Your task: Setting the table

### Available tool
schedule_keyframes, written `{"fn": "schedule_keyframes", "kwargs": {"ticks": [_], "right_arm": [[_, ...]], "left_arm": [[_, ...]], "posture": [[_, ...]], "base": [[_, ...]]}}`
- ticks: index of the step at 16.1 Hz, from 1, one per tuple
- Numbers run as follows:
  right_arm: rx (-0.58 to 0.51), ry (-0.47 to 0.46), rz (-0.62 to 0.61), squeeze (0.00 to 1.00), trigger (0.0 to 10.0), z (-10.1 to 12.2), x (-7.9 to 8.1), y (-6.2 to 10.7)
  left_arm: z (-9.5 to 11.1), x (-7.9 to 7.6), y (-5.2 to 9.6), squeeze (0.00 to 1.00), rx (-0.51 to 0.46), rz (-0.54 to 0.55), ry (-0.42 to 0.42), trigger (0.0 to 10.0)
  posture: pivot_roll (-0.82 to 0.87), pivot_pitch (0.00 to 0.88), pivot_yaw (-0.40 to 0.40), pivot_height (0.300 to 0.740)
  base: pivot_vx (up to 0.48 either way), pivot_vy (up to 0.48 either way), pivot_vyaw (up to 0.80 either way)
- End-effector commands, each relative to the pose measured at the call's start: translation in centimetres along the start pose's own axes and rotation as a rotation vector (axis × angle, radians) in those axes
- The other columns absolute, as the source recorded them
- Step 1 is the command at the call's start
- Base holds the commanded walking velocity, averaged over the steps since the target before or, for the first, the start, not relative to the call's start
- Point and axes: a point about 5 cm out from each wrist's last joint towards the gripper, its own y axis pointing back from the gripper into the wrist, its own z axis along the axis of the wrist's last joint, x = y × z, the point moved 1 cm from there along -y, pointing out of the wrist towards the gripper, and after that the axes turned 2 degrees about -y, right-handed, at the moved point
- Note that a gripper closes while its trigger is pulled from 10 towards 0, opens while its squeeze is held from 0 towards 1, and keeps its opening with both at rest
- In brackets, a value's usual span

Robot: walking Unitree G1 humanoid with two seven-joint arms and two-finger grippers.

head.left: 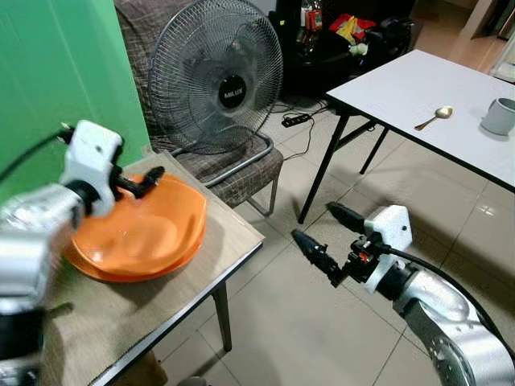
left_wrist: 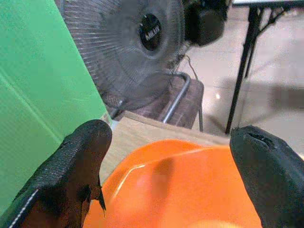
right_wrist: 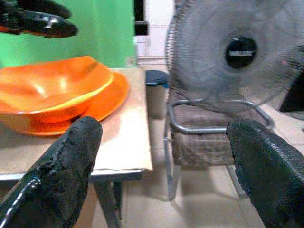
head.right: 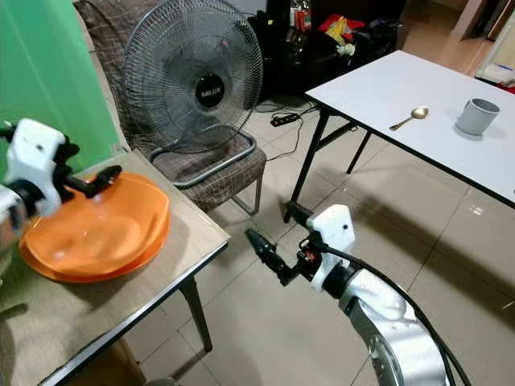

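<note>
An orange bowl (head.left: 141,229) sits in an orange plate (head.left: 121,276) on a small wooden table (head.left: 221,221) at my left. My left gripper (head.left: 137,183) hovers open just above the bowl's far rim, and the left wrist view has the bowl (left_wrist: 190,190) between its spread fingers (left_wrist: 83,156). My right gripper (head.left: 312,221) is open and holds nothing, out over the tiled floor to the right of the small table, pointing toward it. A gold spoon (head.left: 434,117) and a grey cup (head.left: 500,116) lie on the white table (head.left: 402,88) at the far right.
A large standing fan (head.left: 216,76) rests on a brown checked chair (head.left: 241,169) just behind the small table. A green wall (head.left: 56,72) stands at the left. Cables and a power strip (head.left: 296,121) lie on the floor by the white table's legs.
</note>
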Motion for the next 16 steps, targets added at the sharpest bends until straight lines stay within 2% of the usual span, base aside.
{"fn": "schedule_keyframes", "kwargs": {"ticks": [1,2,5,6,7,8,10,11,12,13,15,16], "right_arm": [[-0.015,-0.002,0.033,0.00,10.0,0.4,0.0,-0.1],[-0.005,0.002,0.065,0.00,10.0,0.2,0.2,-0.1],[0.008,-0.002,0.103,0.00,10.0,-0.1,0.8,0.2],[0.006,-0.004,0.120,0.00,10.0,0.0,1.1,0.1],[0.010,0.001,0.117,0.00,10.0,-0.1,1.1,0.1],[0.011,-0.004,0.109,0.00,10.0,-0.2,1.2,0.2],[0.017,-0.012,0.113,0.00,10.0,-0.4,1.5,0.0],[0.015,-0.018,0.117,0.00,10.0,-0.4,1.7,-0.1],[0.014,-0.026,0.127,0.00,10.0,-0.4,2.0,-0.1],[0.012,-0.034,0.136,0.00,10.0,-0.3,2.1,-0.1],[0.026,-0.036,0.164,0.00,10.0,-0.6,2.4,-0.2],[0.027,-0.040,0.181,0.00,10.0,-0.5,2.5,-0.4]], "left_arm": [[0.2,0.2,-0.3,1.00,0.001,-0.034,0.007,10.0],[-0.1,0.4,-0.6,0.00,0.032,-0.079,0.020,10.0],[-1.2,0.3,-0.6,0.00,0.082,-0.167,0.029,10.0],[-1.9,0.9,-0.4,0.00,0.124,-0.212,-0.026,10.0],[-2.6,1.1,-0.3,0.00,0.160,-0.230,-0.036,10.0],[-3.2,1.5,-0.3,0.00,0.189,-0.239,-0.053,10.0],[-4.6,3.2,-0.3,0.00,0.249,-0.168,-0.079,10.0],[-4.7,3.5,-0.3,0.00,0.241,-0.149,-0.065,10.0],[-4.5,4.0,-0.8,0.00,0.173,-0.131,-0.047,10.0],[-4.4,4.1,-1.0,0.00,0.146,-0.138,-0.028,10.0],[-4.8,4.5,-1.6,0.00,0.146,-0.164,0.005,10.0],[-5.6,4.9,-2.0,0.00,0.191,-0.182,0.045,10.0]], "posture": [[0.06,0.000,-0.031,0.740],[0.06,0.000,-0.022,0.740],[0.05,0.000,-0.026,0.740],[0.05,0.000,-0.021,0.740],[0.04,0.000,-0.023,0.740],[0.05,0.000,-0.025,0.740],[0.04,0.000,-0.026,0.740],[0.04,0.000,-0.023,0.740],[0.04,0.000,-0.029,0.740],[0.05,0.000,-0.032,0.740],[0.05,0.000,-0.035,0.740],[0.04,0.000,-0.032,0.740]], "base": [[0.000,0.000,0.00],[0.000,0.000,0.00],[0.000,0.000,0.00],[0.000,0.000,0.00],[0.000,0.000,0.00],[0.000,0.000,0.00],[0.000,0.000,0.00],[0.000,0.000,0.00],[0.000,0.000,0.00],[0.000,0.000,0.00],[0.000,0.000,0.00],[0.000,0.000,0.00]]}}
